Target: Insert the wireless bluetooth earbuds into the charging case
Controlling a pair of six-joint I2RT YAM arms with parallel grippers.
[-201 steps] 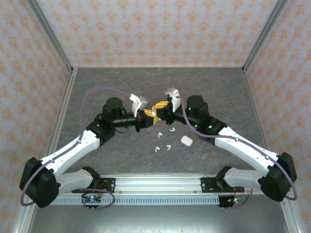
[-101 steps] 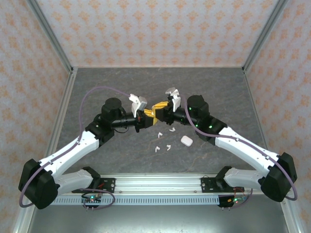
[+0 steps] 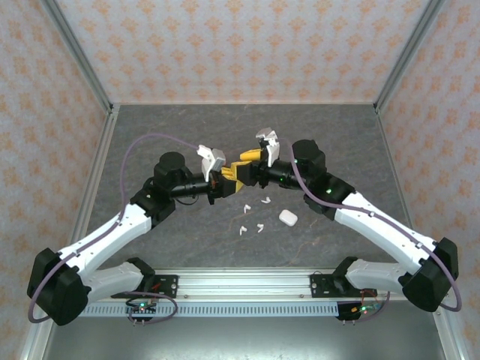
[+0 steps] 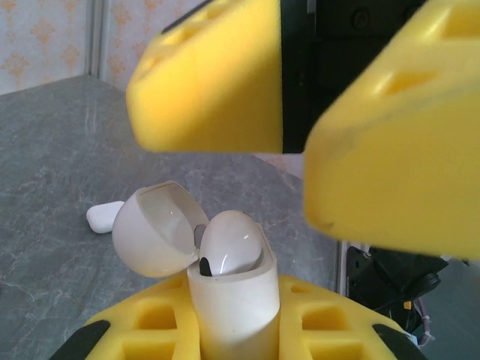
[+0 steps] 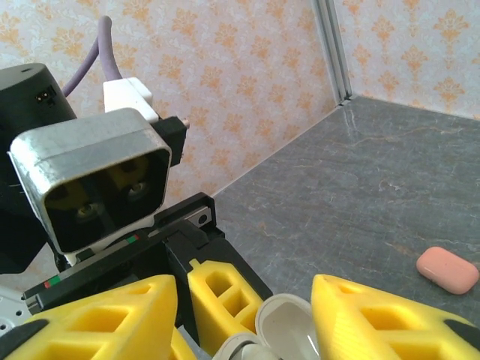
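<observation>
My left gripper (image 4: 234, 334) is shut on a white charging case (image 4: 234, 307), held upright above the table with its lid (image 4: 154, 232) flipped open. One white earbud (image 4: 231, 244) sits in the case's mouth, its rounded head showing. My right gripper (image 5: 247, 330) hangs open just over the case, yellow fingers (image 4: 397, 150) apart, the open lid between them. In the top view the two grippers (image 3: 225, 178) (image 3: 246, 166) meet at the table's middle. Several loose white earbuds (image 3: 247, 207) lie below them.
A closed white case (image 3: 287, 217) rests on the grey table right of the loose buds. A salmon-pink case (image 5: 448, 270) lies on the table beyond my right fingers. Patterned walls enclose the table on three sides.
My right gripper's jaws have parted and it has shifted slightly left and up over the case. The left gripper keeps its hold and has barely moved.
</observation>
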